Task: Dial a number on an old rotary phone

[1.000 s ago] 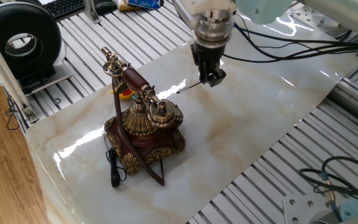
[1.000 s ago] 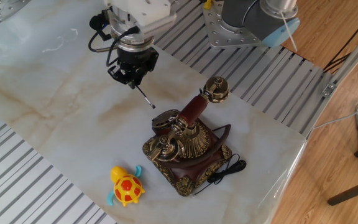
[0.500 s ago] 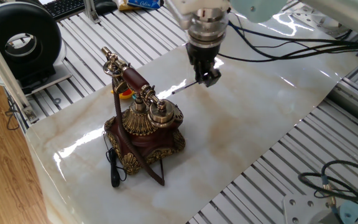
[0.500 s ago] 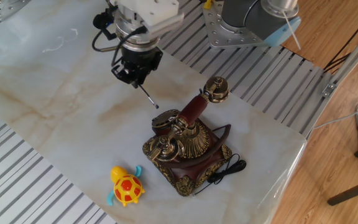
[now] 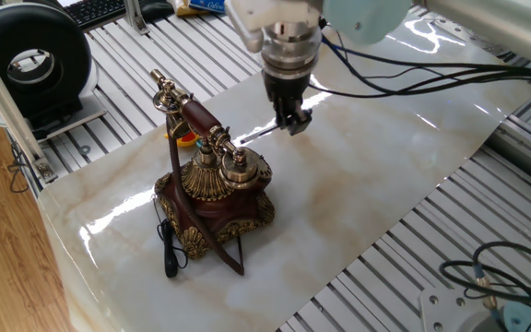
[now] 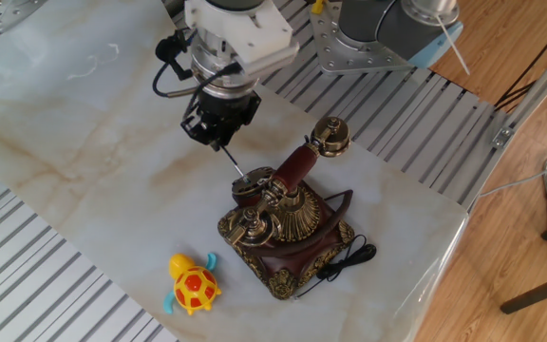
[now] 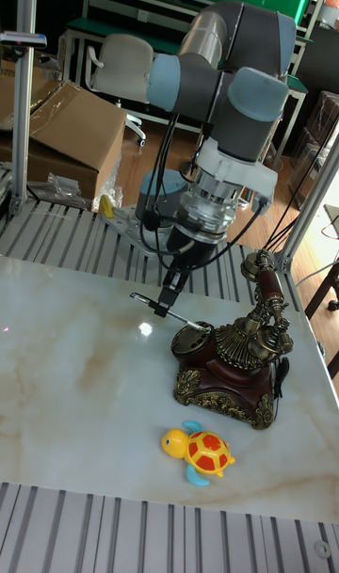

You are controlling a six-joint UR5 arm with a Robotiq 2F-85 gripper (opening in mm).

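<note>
Phone: old rotary phone [image 5: 215, 189] stands upright on the marble-look bench [image 5: 358, 194], nearer the bench end that faces the wood floor. Dark red-brown body w/ gold filigree base.
Handset: reddish w/ brass ends, lies across the tall cradle; one brass end [image 6: 330, 136] sticks up and out past the body.
Cord: black, trails off the base at the side away from the arm, plug end [image 5: 169, 265] on the bench.
Pincer: pincer [image 6: 218, 142] hangs above the bench just beside the phone, pointing down, clenched on a slim black-and-silver pen [image 7: 171, 314].
Pen: tilted; held at the upper part, lower tip [image 6: 239, 175] angles toward the phone's dial side. Tip is at or just above the dial edge; cannot tell if touching.
Arm: grey/blue UR5 comes in from behind the bench, black cables looping round the wrist [image 7: 221, 192].
Toy: yellow turtle w/ red-orange shell [image 6: 191, 285] on the bench, in front of the phone in the tall view, apart from it and from the pincer. In one fixed view only a sliver shows behind the handset.
Bench: glossy pale marble sheet over ribbed aluminium slats [image 5: 413, 249]; light glare near the pincer.
Bkgd: black round device [image 5: 33, 65] and a keyboard [image 5: 95, 11] beyond the bench; cardboard box [image 7: 66, 135] and chair [image 7: 118, 65] behind the arm in the tall view.
</note>
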